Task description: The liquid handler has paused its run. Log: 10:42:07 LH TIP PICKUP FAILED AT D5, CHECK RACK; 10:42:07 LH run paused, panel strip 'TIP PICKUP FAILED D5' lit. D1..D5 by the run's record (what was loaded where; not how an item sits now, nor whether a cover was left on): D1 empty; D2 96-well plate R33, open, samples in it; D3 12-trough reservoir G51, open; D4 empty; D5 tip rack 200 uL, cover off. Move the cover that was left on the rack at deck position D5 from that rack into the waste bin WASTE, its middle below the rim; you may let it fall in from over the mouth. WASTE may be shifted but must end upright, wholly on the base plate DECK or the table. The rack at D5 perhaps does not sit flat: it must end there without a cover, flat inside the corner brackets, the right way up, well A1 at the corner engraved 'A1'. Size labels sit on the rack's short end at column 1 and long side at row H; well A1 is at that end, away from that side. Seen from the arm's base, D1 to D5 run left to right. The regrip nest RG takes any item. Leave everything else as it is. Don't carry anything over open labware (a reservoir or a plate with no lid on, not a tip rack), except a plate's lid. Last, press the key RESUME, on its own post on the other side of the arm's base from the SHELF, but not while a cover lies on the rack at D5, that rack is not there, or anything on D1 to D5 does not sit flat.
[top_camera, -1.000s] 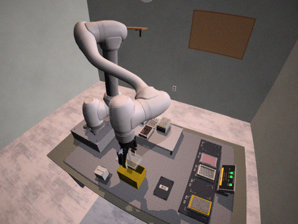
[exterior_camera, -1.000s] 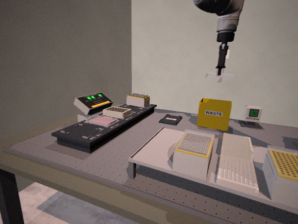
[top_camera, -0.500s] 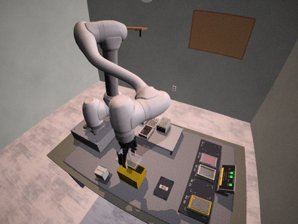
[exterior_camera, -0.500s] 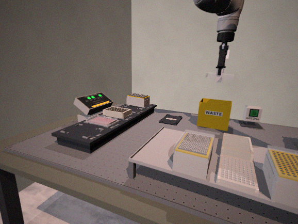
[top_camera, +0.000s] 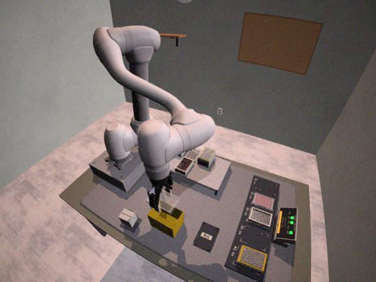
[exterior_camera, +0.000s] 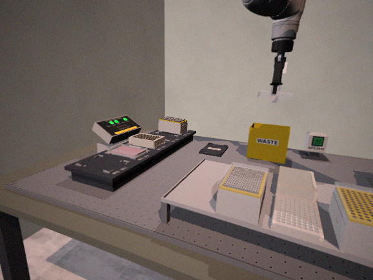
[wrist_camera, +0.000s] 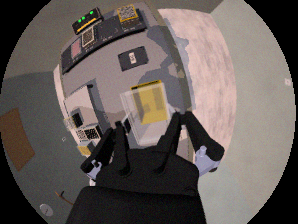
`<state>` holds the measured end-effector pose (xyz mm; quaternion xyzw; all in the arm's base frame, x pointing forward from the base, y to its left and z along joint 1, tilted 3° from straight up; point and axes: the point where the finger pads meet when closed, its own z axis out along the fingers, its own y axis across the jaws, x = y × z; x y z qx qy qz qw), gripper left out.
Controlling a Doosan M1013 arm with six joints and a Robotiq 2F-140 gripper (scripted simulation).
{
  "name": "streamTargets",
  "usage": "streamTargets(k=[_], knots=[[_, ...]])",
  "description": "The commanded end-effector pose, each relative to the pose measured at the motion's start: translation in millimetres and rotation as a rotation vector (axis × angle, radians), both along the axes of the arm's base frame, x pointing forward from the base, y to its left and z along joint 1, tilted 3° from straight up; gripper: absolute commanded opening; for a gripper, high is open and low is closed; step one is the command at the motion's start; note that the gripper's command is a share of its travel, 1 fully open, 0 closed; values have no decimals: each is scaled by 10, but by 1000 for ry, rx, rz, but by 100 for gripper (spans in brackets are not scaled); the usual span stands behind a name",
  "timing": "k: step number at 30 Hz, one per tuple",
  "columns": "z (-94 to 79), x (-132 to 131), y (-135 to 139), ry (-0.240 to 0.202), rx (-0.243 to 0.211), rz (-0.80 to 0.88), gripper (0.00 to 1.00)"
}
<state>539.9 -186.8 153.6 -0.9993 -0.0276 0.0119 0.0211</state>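
Observation:
My gripper [top_camera: 160, 202] is shut on a clear, see-through cover [top_camera: 169, 203] and holds it level, well above the mouth of the yellow bin WASTE [top_camera: 165, 221]. In the exterior view the cover [exterior_camera: 278, 97] hangs from the gripper [exterior_camera: 275, 88] high over the bin WASTE [exterior_camera: 268, 142]. In the wrist view the cover [wrist_camera: 145, 106] lies between the fingers, with the bin's yellow mouth [wrist_camera: 150, 103] showing through it. The yellow-rimmed tip rack [top_camera: 252, 258] sits at the near end of the black deck [top_camera: 255, 225] with its tips uncovered.
On the deck are a pink plate [top_camera: 263, 201] and a ribbed reservoir [top_camera: 260, 216]. A control panel [top_camera: 286, 225] stands beside the deck. The RG nest [top_camera: 205, 238] lies right of the bin. The RESUME key [top_camera: 128, 217] stands left of it. The shelf [top_camera: 201, 170] holds more racks.

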Motion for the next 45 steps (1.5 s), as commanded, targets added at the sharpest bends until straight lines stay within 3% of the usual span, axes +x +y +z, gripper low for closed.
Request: streamTargets(k=[1, 17, 45], knots=[[1, 0, 0, 0, 0, 0, 0], [1, 0, 0, 0, 0, 0, 0], [-432, -11, 18, 0, 0, 0, 0]])
